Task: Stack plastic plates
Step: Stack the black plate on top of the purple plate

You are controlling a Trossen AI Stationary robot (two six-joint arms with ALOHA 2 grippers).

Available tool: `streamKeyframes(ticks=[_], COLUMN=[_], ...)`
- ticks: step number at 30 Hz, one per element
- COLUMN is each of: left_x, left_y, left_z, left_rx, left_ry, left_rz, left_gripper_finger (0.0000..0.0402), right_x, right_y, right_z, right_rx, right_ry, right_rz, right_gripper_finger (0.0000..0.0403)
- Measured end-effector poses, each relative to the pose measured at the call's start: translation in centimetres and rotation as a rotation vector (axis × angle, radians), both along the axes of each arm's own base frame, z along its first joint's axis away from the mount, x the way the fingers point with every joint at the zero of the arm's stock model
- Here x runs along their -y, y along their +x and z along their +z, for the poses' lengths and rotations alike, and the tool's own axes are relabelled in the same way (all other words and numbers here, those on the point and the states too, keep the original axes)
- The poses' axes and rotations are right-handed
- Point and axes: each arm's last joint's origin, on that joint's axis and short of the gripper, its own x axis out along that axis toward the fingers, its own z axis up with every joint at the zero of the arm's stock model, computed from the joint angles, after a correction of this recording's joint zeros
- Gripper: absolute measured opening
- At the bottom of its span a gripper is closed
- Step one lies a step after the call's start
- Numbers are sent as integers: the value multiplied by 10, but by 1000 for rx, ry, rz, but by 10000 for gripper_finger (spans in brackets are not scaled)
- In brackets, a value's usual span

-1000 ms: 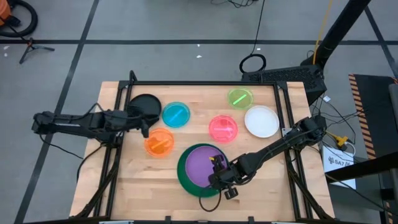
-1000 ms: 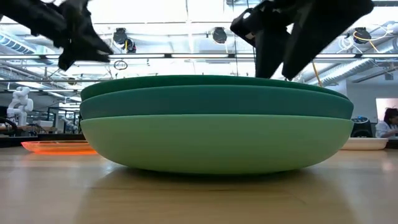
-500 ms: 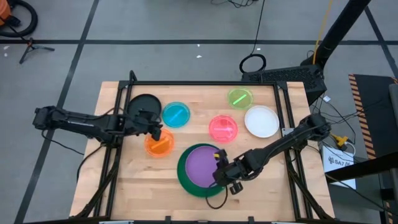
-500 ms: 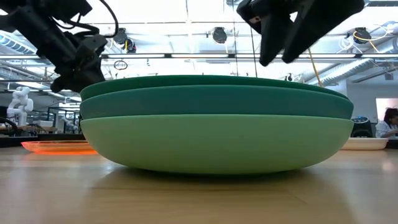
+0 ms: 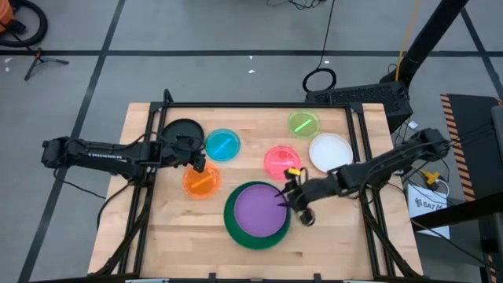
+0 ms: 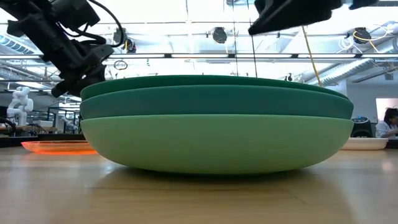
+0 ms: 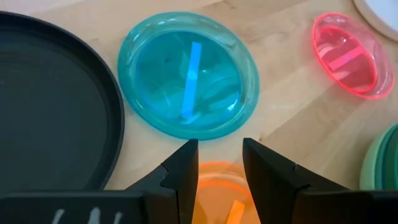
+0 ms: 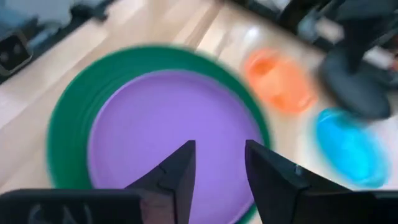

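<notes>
A purple plate (image 5: 256,214) lies on top of a stack of three large plates; the low view shows them as dark green (image 6: 211,81) over teal (image 6: 211,101) over mint (image 6: 211,143). My right gripper (image 5: 292,200) hovers open above the stack's right edge, holding nothing (image 8: 217,168). My left gripper (image 5: 198,163) stands open just above the far edge of the orange plate (image 7: 217,193), its fingers pointing at the blue plate (image 7: 189,78). The black plate (image 5: 182,134), pink plate (image 5: 281,161), lime plate (image 5: 303,123) and white plate (image 5: 331,152) each lie flat on the table.
The loose plates lie spread over the far half of the wooden table (image 5: 338,236). Black frame rails (image 5: 153,126) run along its left, right and far sides. Bare wood shows near the front edge on both sides of the stack.
My right gripper has drawn back from the near right part of the purple plate toward the table's right and far side, rising a little and tipping closer to level. My left gripper has gone almost straight down, toward the orange plate. The plates have not moved.
</notes>
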Motion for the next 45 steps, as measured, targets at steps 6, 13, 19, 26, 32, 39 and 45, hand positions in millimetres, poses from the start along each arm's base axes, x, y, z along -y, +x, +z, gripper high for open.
streamKeyframes(ticks=[6, 13, 19, 26, 32, 39, 45], left_x=[-5, -6, -6, -15, -25, -39, -45], left_y=[1, 11, 12, 15, 24, 28, 27], left_z=[2, 5, -3, -14, -12, 0, -4], left_rx=[29, 108, 32, -35, -160, -505, -612], left_ry=[0, 18, 12, -6, -21, -28, -77], left_rz=[31, 18, 19, 75, 109, 66, 86], left_gripper_finger=[131, 131, 131, 131, 131, 131, 131], right_x=[26, 40, 48, 55, 58, 58, 58], right_y=[-21, -46, -77, -105, -113, -114, -114], right_z=[14, 25, 19, 13, 13, 11, 11], right_rx=[154, 254, 315, 430, 462, 446, 443], right_ry=[-3, 78, 108, 109, 109, 103, 97], right_rz=[-39, 12, 12, 9, -9, -7, -5], right_gripper_finger=[130, 130, 130, 130, 130, 130, 130])
